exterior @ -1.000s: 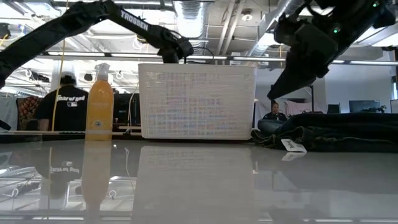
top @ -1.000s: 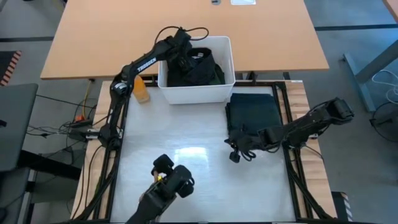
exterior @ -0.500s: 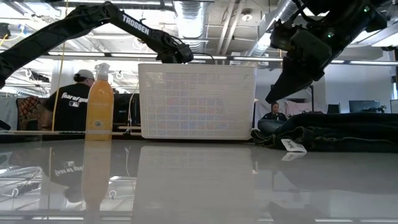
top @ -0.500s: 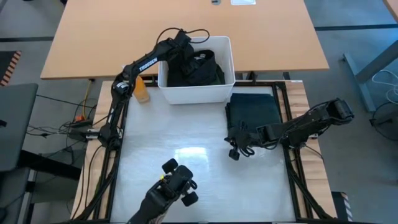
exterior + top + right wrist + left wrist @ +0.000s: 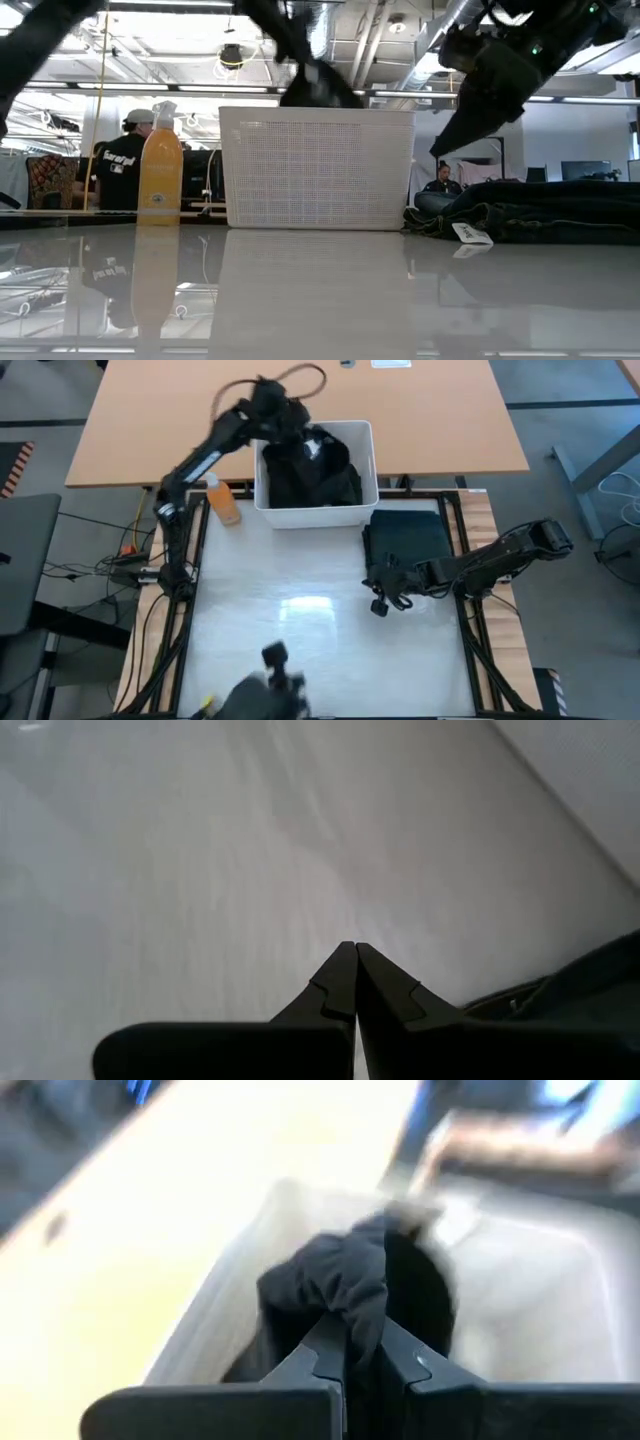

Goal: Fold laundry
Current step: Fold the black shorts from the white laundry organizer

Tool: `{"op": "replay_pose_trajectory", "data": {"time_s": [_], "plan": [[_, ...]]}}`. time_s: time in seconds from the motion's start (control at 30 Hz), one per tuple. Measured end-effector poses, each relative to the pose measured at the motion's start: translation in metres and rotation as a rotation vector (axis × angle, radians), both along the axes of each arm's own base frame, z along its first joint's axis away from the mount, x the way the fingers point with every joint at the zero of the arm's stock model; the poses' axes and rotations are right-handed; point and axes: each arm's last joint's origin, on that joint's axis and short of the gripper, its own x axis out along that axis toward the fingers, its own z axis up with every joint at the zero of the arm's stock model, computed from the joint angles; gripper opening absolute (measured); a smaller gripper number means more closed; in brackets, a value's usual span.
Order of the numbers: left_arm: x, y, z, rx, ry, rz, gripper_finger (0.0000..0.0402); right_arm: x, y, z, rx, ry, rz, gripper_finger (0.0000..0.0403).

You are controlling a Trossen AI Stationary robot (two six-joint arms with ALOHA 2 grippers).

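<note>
From my overhead feed, my left gripper is up over the far left corner of the white bin, its fingers clamped shut on a fold of a black garment that rises out of the pile in the bin. The left wrist feed confirms the hold: the two fingers are pinched together with a bunched lump of dark cloth pressed between them, and the pale wall of the bin sits beneath. From table height I see the bin as a white mesh box, with the left arm and a dark bit of cloth blurred just above its rim. An orange spray bottle stands just beside the bin's left wall, on the table. A folded dark green garment lies flat near the table's right edge, just in front of the bin's right corner; in the low feed it shows as a low dark stack with a small white tag at its near edge. My right gripper hovers at the front left corner of that folded garment, fingers closed tip to tip on nothing, with bare white tabletop under them. A person in a dark shirt is in the room behind the bottle.
</note>
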Motion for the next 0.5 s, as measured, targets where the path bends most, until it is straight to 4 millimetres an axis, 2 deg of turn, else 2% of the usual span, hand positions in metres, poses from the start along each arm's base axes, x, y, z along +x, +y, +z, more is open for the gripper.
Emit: {"op": "replay_pose_trajectory", "data": {"time_s": [0.13,0.23,0.37,0.5], "plan": [[-0.03,-0.062,0.064,0.064,-0.225,-0.262,0.0001,-0.012,-0.001,0.02,-0.027,-0.072,0.037,0.0027],[-0.056,-0.11,0.101,0.08,-0.37,-0.485,0.0001,-0.026,-0.002,0.04,-0.055,-0.153,0.078,0.0027],[-0.091,-0.173,0.136,0.1,-0.512,-0.81,0.0,-0.048,-0.003,0.069,-0.099,-0.295,0.132,0.0027],[-0.127,-0.23,0.154,0.164,-0.587,-1.07,0.0,-0.07,-0.004,0.094,-0.119,-0.46,0.168,0.0027]]}}
